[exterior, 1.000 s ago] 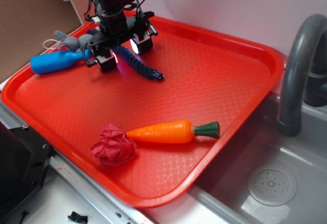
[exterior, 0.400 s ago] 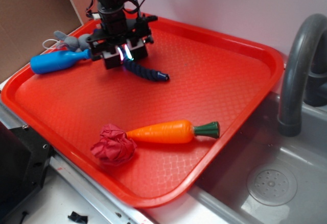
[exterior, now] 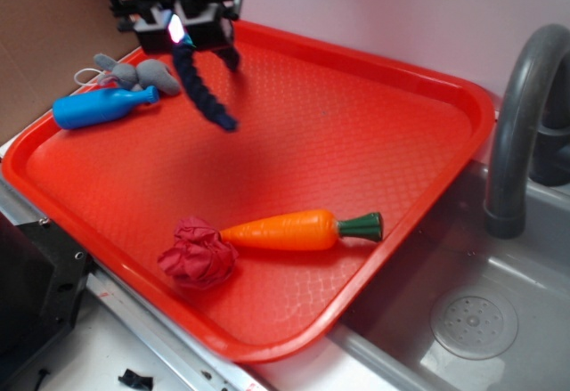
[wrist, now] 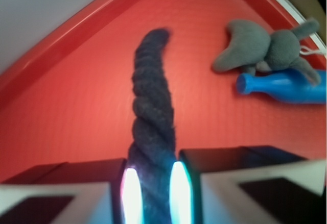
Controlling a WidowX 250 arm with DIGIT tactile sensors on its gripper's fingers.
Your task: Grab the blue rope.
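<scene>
Up at eleven o'clock over the red tray [exterior: 427, 79], the gripper [exterior: 181, 28] pinches the blue rope [exterior: 201, 91] around its middle; its limp length dangles clear, and a swing could slide it loose.

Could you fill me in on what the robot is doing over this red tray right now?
The gripper is shut on the blue rope and holds it up above the red tray, the rope dangling free below the fingers. A blue bottle and grey stuffed toy lie on the tray's left; a carrot and crumpled red cloth lie near the front.
</scene>
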